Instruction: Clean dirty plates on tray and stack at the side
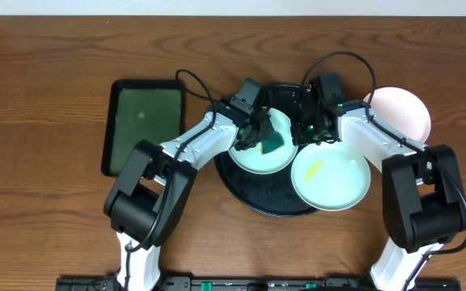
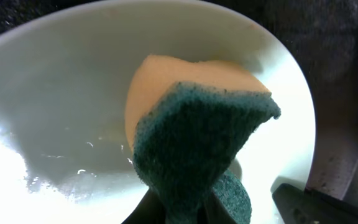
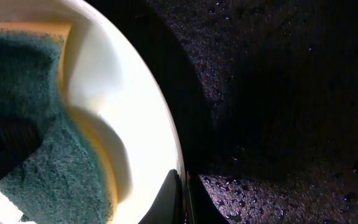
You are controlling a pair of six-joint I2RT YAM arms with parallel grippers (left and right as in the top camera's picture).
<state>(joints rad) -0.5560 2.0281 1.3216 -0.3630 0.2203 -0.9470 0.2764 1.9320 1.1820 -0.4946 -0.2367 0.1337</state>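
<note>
Sponge [image 2: 197, 143] clenched by left gripper [image 1: 259, 137], on plate [image 2: 61, 93] | right gripper [image 3: 182, 199] pinching plate rim

The bench [image 1: 39, 202] is brown wood with the grain running left to right. On its left part lies a green tray [image 1: 146, 125]: rectangular, rounded at the corners, dark green inside a black rim, with a faint pale patch on its glossy face. Well to the right of it is a sponge [image 1: 275, 144], teal from overhead. In the left wrist view the sponge [image 2: 197, 149] is bent, its coarse dark-green scouring layer toward the camera and yellow foam behind.
</note>
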